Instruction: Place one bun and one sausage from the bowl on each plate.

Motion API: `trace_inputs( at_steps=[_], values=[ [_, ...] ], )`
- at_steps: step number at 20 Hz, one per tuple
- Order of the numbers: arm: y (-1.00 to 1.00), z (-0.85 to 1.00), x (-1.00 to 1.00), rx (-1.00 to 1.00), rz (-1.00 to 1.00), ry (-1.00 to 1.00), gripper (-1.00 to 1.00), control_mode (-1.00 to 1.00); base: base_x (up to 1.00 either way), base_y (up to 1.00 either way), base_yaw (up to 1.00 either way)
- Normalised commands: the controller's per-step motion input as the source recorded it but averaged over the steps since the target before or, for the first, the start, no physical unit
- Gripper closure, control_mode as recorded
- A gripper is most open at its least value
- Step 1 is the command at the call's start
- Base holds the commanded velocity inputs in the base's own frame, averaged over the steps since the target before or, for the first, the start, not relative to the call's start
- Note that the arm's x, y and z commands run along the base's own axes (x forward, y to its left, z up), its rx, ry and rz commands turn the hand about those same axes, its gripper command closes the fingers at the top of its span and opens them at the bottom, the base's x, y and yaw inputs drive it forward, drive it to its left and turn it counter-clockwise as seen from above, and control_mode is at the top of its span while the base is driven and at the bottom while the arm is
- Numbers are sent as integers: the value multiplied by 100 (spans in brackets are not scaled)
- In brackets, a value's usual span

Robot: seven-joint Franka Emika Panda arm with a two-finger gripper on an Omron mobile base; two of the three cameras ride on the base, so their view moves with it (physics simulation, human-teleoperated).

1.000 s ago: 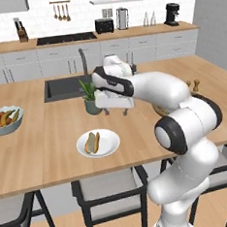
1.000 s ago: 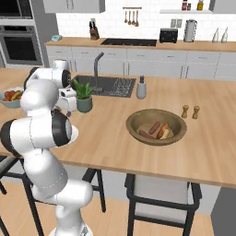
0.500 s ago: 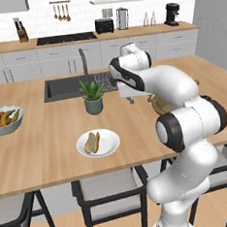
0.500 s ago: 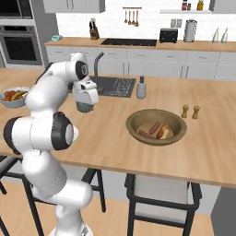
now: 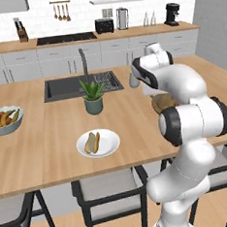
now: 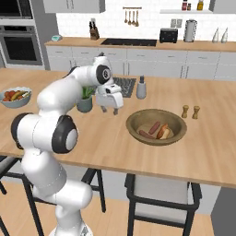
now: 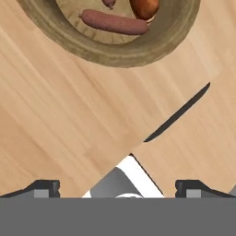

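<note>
We are seeing the long pale wooden island counter (image 6: 212, 152) carrying the wide shallow brown wooden bowl (image 6: 156, 127), with a reddish sausage (image 7: 115, 22) lying inside. Our white two-finger gripper (image 6: 109, 109) is hanging just beside the bowl, jaws spread, holding nothing.

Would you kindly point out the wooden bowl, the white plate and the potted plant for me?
wooden bowl (image 6: 178, 134): right base view, near rim.
white plate (image 5: 111, 143): left base view, bare right part.
potted plant (image 5: 94, 105): left base view, pot.
</note>
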Motion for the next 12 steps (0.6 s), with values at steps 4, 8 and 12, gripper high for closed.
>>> trace_inputs(
  at_steps=[4,8,12],
  values=[
    [-100,-8,30,5,0,0,-100,-100,0,0,0],
    [-81,-11,60,3,0,0,-100,-100,0,0,0],
    [-50,-32,74,2,0,2,-100,-100,0,0,0]
  ],
)
